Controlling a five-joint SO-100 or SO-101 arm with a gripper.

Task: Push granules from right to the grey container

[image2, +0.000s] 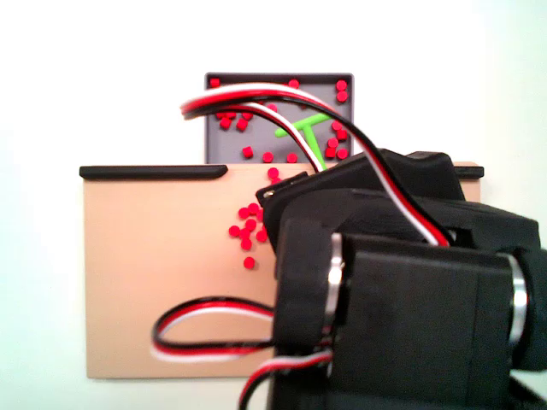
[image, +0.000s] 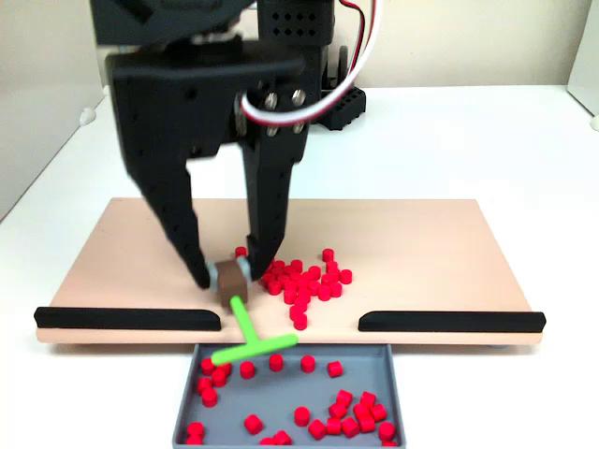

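In a fixed view my black gripper [image: 228, 277] is shut on the brown handle of a green T-shaped pusher [image: 247, 333]. The pusher's crossbar lies at the front edge of the beige board, over the rim of the grey container [image: 290, 385]. A cluster of red granules [image: 309, 279] lies on the board just right of the gripper. More granules [image: 351, 416] are scattered inside the container. From the other side, the container [image2: 278, 78] holds granules, with the green pusher [image2: 305, 128] over it. A few granules [image2: 248, 231] show on the board beside my arm [image2: 410, 282].
The beige board [image: 421, 243] carries two black strips [image: 126, 318] [image: 449, 321] along its front edge, with a gap between them above the container. Red, white and black cables [image2: 214, 329] loop over the board. White table lies all around.
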